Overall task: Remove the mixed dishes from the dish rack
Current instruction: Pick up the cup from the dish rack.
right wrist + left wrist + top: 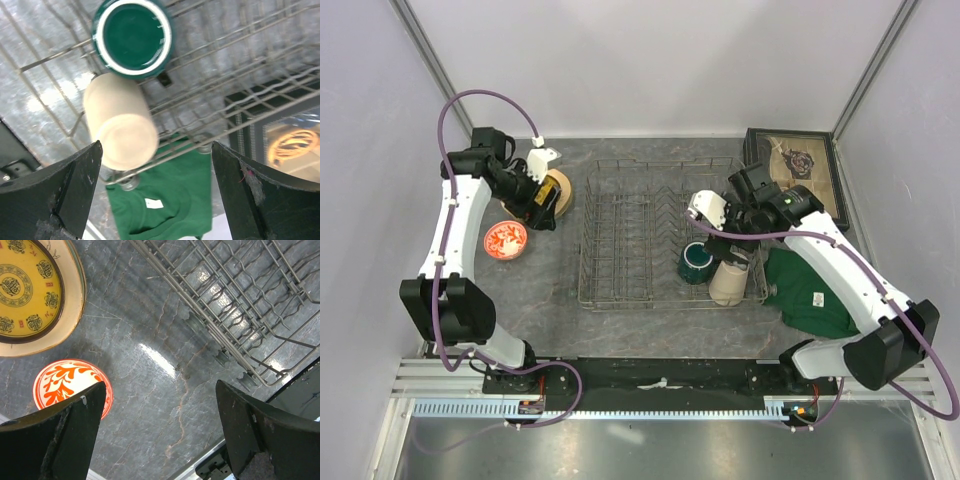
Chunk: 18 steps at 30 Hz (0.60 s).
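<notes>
**Mug and tumbler waiting in the rack, both arms empty**

Nearest, a beige tumbler [729,280] is leaning in the right end of the wire dish rack [620,235], just beside an upside-down green mug [697,262]. The right gripper [155,150] is hovering above them, jaws wide apart, gripping nothing. Left of the rack, a red-and-white bowl [506,239] and, farther back, a gold plate [557,192] are resting on the table [550,290]. The left gripper [160,390] is hanging there, jaws apart. Likely next: lowering around the tumbler, then closing.
</notes>
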Available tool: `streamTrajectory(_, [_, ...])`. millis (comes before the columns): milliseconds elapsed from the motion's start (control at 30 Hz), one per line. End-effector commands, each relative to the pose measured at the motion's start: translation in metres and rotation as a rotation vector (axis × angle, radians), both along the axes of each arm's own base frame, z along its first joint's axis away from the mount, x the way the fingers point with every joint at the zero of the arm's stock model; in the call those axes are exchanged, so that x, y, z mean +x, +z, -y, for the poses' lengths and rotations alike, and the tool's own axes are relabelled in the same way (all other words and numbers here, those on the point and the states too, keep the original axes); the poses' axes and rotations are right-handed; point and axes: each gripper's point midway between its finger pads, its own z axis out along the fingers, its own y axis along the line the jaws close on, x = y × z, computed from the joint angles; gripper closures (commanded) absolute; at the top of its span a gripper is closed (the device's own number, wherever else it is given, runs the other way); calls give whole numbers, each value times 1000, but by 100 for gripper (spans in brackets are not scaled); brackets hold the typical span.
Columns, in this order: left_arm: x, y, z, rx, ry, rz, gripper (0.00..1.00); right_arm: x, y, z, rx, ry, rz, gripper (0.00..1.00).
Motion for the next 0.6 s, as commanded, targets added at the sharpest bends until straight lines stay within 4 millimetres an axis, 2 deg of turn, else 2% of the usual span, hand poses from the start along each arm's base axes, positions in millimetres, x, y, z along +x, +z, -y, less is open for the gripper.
streamTrajectory(0, [3, 7, 1, 8, 18, 46, 3, -24, -1, -1, 50, 24, -54, 2])
streamTrajectory(267, [1, 4, 5, 9, 12, 39, 3, -39, -16, 5, 38, 35, -110, 2])
streamTrajectory(567, [1, 3, 2, 18, 25, 37, 3, -32, -32, 10, 18, 42, -124, 2])
